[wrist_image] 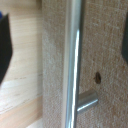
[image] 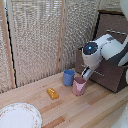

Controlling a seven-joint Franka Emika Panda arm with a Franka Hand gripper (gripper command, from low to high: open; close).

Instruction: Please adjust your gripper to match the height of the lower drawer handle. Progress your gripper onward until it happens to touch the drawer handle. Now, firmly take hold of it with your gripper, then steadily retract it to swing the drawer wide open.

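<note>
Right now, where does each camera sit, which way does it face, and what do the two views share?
Exterior view: off the arm, looking down across the wooden table at the dark brown drawer; the white arm and gripper show.
Wrist view: on the wrist, close against the drawer front, filled by the drawer handle; dark finger edges show at both sides.
Shared: the drawer front; the handle is hard to make out in the exterior view.

So on the wooden tabletop (image: 75, 107) there's a blue cup (image: 68, 77) toward the back edge, with a pink cup (image: 79, 86) just beside it. A small orange block (image: 52, 93) lies nearer the middle. A floral plate (image: 19, 116) sits at the front corner, exterior view's left. Pale slatted screen (image: 40, 35) behind everything.
</note>
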